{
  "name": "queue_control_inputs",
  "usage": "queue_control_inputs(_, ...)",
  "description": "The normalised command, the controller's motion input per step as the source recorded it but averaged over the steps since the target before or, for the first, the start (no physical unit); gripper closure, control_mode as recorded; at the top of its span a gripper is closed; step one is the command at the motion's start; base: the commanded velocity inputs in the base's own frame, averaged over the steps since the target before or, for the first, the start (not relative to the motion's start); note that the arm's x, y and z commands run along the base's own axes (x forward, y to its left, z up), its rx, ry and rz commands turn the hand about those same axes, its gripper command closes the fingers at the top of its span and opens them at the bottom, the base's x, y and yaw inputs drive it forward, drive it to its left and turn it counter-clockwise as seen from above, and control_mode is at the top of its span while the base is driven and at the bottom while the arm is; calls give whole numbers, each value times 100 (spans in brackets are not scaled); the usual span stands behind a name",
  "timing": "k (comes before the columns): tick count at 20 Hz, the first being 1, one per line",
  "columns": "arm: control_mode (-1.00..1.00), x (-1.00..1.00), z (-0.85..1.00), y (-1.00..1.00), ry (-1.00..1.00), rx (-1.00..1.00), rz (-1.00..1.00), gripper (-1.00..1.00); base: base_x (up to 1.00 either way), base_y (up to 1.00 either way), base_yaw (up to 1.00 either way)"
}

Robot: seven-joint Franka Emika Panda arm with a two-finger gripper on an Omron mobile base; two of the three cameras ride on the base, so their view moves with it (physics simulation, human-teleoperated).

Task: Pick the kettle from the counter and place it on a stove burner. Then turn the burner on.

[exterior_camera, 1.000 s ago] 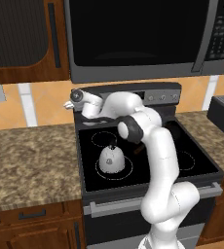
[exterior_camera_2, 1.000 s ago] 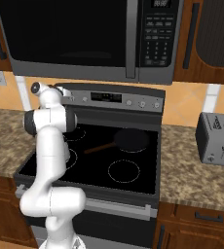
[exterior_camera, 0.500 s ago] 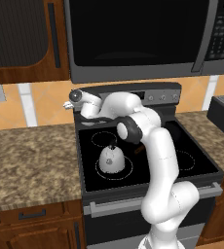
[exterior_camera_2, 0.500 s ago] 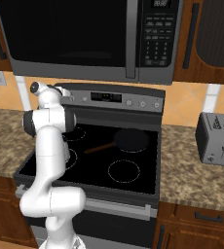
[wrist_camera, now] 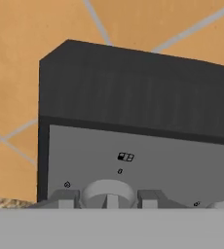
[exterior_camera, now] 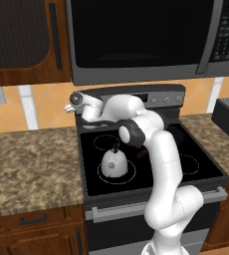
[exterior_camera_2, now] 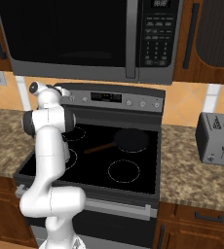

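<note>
Speckled granite bench (exterior_camera: 32,164) runs off at nine o'clock of the black cooktop (exterior_camera: 196,174). On the cooktop the kettle (exterior_camera: 113,163) sits upright inside the largest burner ring (exterior_camera: 130,175). It looks light, rigid and smooth-sided, so its black arched handle is the safest hold. At twelve o'clock of the kettle, the tool (wrist_camera: 107,198) straddles a round knob (wrist_camera: 107,190) on the grey control panel (wrist_camera: 172,160), its fingers (wrist_camera: 65,197) close beside the knob; whether they pinch it, I cannot tell.

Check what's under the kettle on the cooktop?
The kettle sits inside the stove burner, the largest white-outlined circle on the black glass. The glass directly beneath its base is covered, so nothing there can be seen.
</note>
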Motion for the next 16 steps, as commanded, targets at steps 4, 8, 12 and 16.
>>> queue_control_inputs(4,-100,0,0,2,0,-33,27,100,0,0,0)
queue_control_inputs(8,-100,0,0,9,0,-38,28,100,0,0,0)
queue_control_inputs(12,-100,0,0,9,0,-38,29,100,0,0,0)
queue_control_inputs(16,-100,0,1,4,0,-38,33,100,0,0,0)
